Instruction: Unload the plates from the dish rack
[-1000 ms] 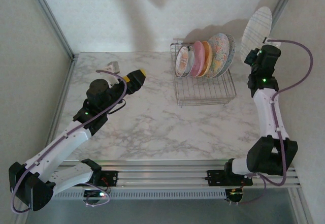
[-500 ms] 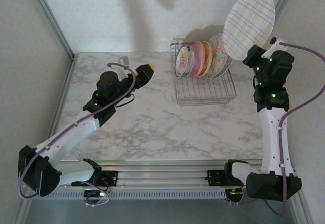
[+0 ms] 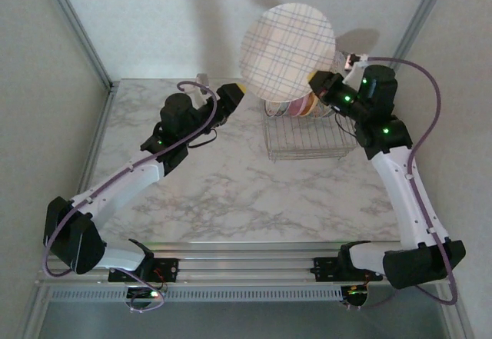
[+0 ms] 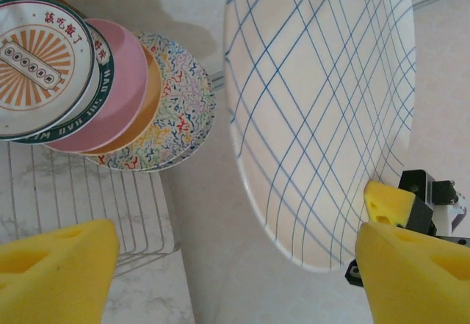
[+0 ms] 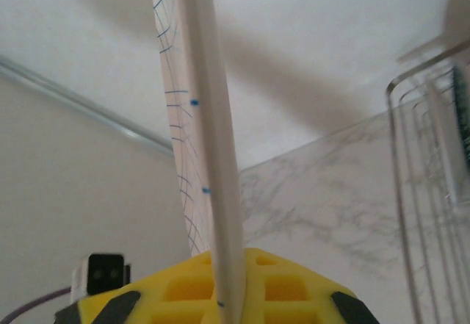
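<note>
Right gripper is clamping the rim of the checked plate, cream with blue grid lines. It's holding the plate in the air, near upright, over the far left corner of the dish rack. Right wrist view is showing the rim seated deep between the yellow pads, so the grip is looking solid.

Left gripper is hovering just beside the plate's lower left edge, jaws standing wide, nothing in them. Its yellow fingers are flanking the plate's lower rim, not touching it as far as I can tell.

Rack is sitting at the far right of the table, along the far edge. At least four plates are standing in its slots: white plate with the orange motif, pink plate, orange plate, speckled plate. So the unload is looking early.

I'm reading this as a hand-over to the left arm. For a clean pass:
- Left jaws should be lining up edge-on with the rim, well away from the right pads, and going deep before closing.
- Right should be letting go only once left is fully pinching.

Risks I'm seeing:
- glazed rim slipping in the foam
- plate swinging on a single-point grip
- lower rim clipping the racked plates
</note>
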Robot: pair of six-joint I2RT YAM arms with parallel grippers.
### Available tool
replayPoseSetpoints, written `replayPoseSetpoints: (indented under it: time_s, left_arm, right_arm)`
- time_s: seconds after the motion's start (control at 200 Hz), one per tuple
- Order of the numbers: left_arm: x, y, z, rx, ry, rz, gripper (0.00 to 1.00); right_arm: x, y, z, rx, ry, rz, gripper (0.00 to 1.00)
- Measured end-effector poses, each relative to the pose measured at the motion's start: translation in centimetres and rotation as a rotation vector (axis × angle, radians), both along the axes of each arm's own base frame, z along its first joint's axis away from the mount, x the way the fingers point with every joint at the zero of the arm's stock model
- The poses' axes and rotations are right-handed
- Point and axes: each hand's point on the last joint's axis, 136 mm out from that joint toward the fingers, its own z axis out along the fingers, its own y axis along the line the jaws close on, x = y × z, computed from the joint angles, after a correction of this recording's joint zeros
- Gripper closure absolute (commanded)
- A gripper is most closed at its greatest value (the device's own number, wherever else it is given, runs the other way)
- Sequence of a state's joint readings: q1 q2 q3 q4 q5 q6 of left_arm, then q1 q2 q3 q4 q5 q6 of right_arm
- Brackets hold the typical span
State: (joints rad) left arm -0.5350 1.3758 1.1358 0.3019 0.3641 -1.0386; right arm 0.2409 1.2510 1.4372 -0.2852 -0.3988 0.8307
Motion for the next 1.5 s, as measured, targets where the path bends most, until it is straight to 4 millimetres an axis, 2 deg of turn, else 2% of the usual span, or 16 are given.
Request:
replayPoseSetpoints:
  time_s: [0.16, 0.34, 0.536, 0.836, 0.926, 0.986, 1.081, 1.201, 1.326, 1.417, 1.502]
  left_arm:
    - [0.0, 0.0, 0.7, -0.036, -0.003, 0.001, 0.29]
    - [0.2, 0.3, 1.2, -0.066, -0.008, 0.007, 0.37]
    - [0.4, 0.3, 0.8, -0.071, 0.007, 0.009, 0.46]
    - [0.6, 0.2, -0.2, -0.081, 0.044, 0.011, 0.89]
    - [0.7, 0.4, 0.4, -0.125, 0.053, 0.015, 1.00]
    - [0.8, 0.5, 0.6, -0.145, 0.059, 0.018, 1.00]
    - [0.8, 0.5, 0.6, -0.155, 0.067, 0.014, 1.00]
    - [0.9, 0.6, 0.8, -0.150, 0.055, 0.012, 1.00]
    - [1.5, 1.9, 0.7, -0.149, 0.055, 0.024, 1.00]
    - [2.5, 3.8, 0.5, -0.146, 0.058, 0.065, 1.00]
    - [3.4, 5.9, -0.6, -0.135, 0.081, 0.116, 1.00]
  right_arm:
    - [0.0, 1.8, -0.7, 0.043, 0.062, 0.054, 1.00]
    - [0.3, 3.7, -2.3, 0.073, 0.143, 0.110, 1.00]
    - [0.3, 4.5, -2.7, 0.104, 0.184, 0.137, 1.00]
    - [0.2, 5.3, -2.9, 0.148, 0.224, 0.172, 1.00]
    - [0.3, 5.4, -3.1, 0.149, 0.232, 0.172, 1.00]
    - [0.4, 5.5, -2.9, 0.151, 0.224, 0.177, 1.00]
    - [0.4, 5.5, -2.7, 0.149, 0.222, 0.178, 0.62]
    - [-0.2, 5.9, -2.8, 0.107, 0.210, 0.202, 0.37]
    - [-1.2, 6.3, -1.8, 0.027, 0.116, 0.226, 0.21]
    - [-2.4, 5.7, -0.4, -0.027, 0.021, 0.228, 0.12]
    - [-4.0, 4.9, 1.1, -0.075, -0.061, 0.229, 0.07]
